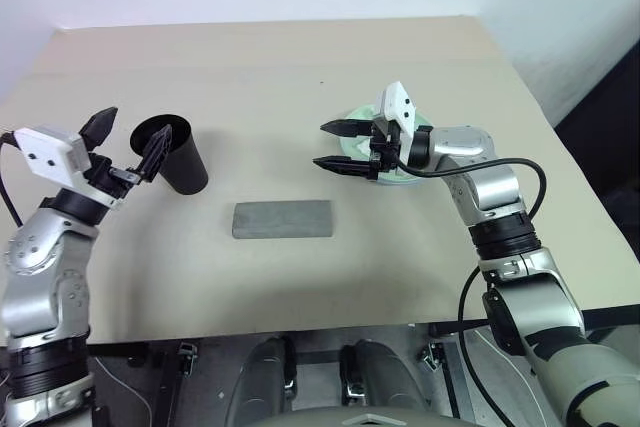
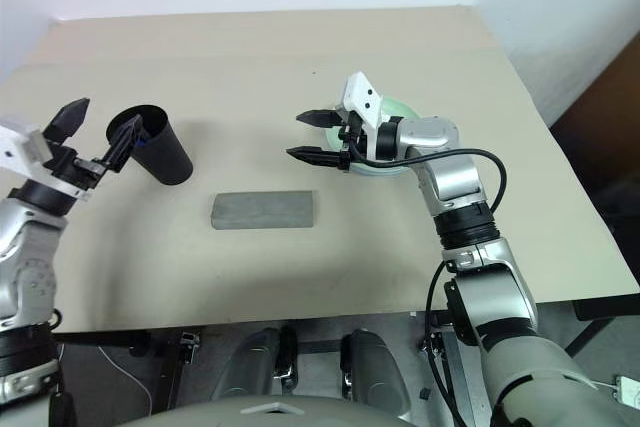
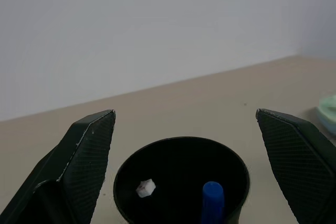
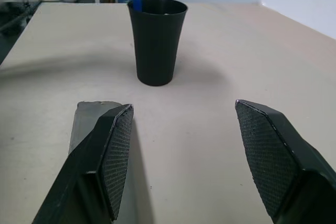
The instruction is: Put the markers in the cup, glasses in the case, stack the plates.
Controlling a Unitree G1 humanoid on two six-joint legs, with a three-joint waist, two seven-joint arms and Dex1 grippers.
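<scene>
The black cup (image 1: 178, 159) stands at the left of the table. Inside it are the markers: a blue cap (image 3: 212, 199) and a white end (image 3: 145, 188). My left gripper (image 1: 130, 140) is open, its fingers either side of the cup's rim and a little back from it. The grey case (image 1: 282, 219) lies shut at mid-table. The glasses are out of view. A mint green plate (image 2: 400, 107) sits on a light blue one (image 3: 329, 125); these plates are partly hidden behind my right gripper (image 1: 336, 146). That gripper is open and empty, pointing left toward the cup.
The tan table (image 1: 300, 67) ends at a white wall behind and a drop on the right. Bare tabletop lies between cup, case and plates and across the whole far half.
</scene>
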